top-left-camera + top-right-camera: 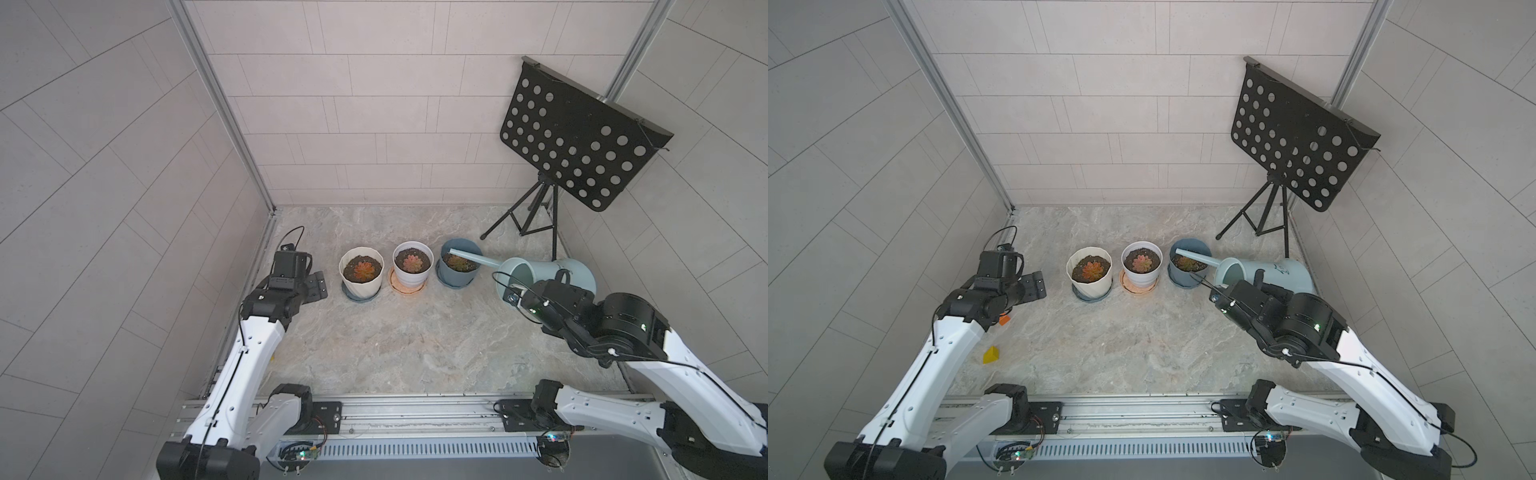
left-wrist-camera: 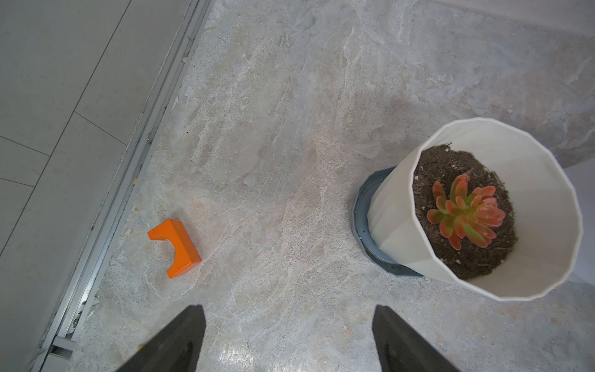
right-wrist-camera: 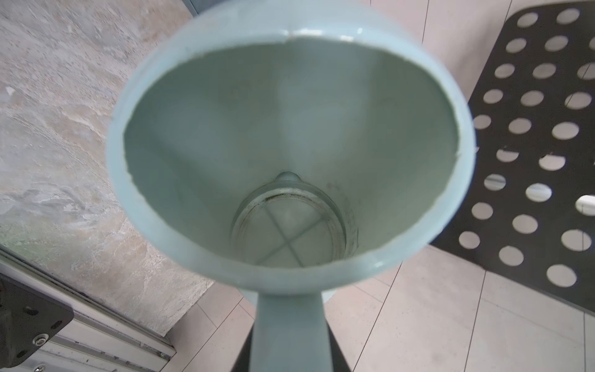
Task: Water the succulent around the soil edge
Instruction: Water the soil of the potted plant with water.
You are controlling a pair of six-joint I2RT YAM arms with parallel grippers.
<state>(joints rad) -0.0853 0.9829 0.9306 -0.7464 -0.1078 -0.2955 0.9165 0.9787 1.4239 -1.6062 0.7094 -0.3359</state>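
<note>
Watering can handle (image 3: 289,331) between right jaws

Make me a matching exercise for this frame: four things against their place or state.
Things:
1 watering can
2 blue pot
3 orange block
4 left claw

Places or states:
a open, empty
b tilted on its side
c lying near the wall rail
d under the spout

Pairs: 1-b, 2-d, 3-c, 4-a.
</note>
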